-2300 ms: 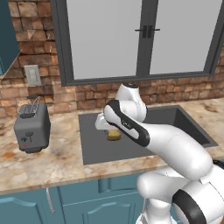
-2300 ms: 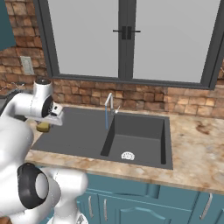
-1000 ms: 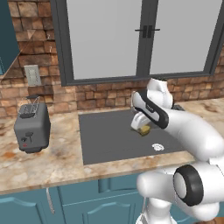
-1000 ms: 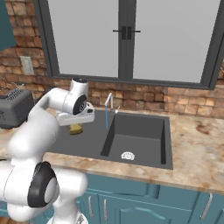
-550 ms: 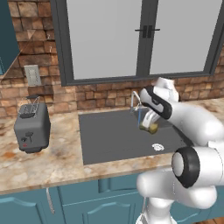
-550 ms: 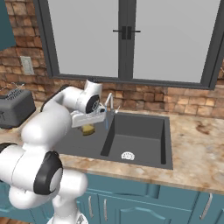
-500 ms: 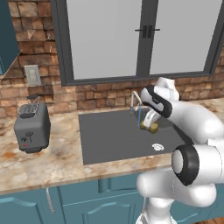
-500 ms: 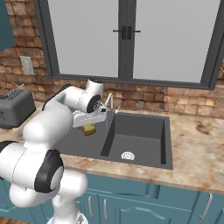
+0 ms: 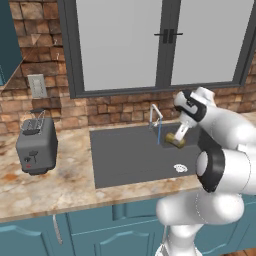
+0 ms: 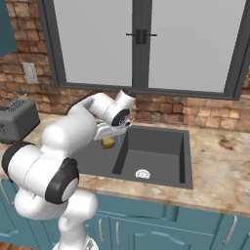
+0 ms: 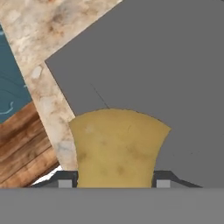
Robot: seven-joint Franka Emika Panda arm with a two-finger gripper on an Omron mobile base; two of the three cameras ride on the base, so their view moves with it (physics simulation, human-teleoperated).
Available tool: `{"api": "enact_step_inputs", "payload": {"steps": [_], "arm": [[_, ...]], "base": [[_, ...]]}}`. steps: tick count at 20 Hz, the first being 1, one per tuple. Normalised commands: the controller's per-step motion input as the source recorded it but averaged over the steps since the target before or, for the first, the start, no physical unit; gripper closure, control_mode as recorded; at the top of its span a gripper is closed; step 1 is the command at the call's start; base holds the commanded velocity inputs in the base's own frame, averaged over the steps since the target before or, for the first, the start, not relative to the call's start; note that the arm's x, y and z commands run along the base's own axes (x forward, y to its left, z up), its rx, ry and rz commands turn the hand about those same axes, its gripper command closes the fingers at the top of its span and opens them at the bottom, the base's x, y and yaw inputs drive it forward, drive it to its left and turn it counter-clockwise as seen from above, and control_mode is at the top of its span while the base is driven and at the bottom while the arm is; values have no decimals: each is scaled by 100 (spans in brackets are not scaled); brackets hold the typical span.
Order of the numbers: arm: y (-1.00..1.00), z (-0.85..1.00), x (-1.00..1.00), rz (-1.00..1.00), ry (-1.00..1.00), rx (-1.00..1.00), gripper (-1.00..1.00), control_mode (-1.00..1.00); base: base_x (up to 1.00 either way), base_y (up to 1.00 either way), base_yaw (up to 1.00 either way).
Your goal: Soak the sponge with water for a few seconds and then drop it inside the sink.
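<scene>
The hand (image 9: pixel 176 138) is gripping the sponge (image 9: pixel 175 140), its fingers closed against the sponge's two sides (in the hand view the sponge (image 11: pixel 117 148) is sitting between the two tips at the bottom centre of the frame).

In the left base view, right of centre, the sponge is hanging above the sink (image 9: pixel 120 160), just to the right of the water (image 9: pixel 159 134) falling from the faucet (image 9: pixel 155 114). The two appear near but apart; whether the stream is touching the sponge cannot be told at this size. Judged from this, the coming move is turning on that small sideways gap: the sponge needs to be sitting under the stream, toward the left of that frame.

The sink is holding nothing loose; its drain (image 9: pixel 180 168) is lying lower right of the sponge. The toaster (image 9: pixel 35 147) is standing on the countertop (image 9: pixel 45 187), well apart at left.
</scene>
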Motion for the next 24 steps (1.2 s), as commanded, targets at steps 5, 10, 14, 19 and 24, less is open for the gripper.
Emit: {"api": "enact_step_inputs", "payload": {"steps": [5, 10, 14, 19, 24], "arm": [[-9, 0, 0, 5, -20, 21, 100, -100], [0, -1, 0, 3, -15, 9, 100, -100], [0, -1, 0, 2, -6, 0, 100, -100], [0, -4, 8, 2, -1, 0, 100, -100], [0, -10, 32, 1, -1, 0, 100, -100]], "base": [[0, 0, 0], [0, 0, 0], [0, 0, 0], [0, 0, 0], [0, 0, 0]]}}
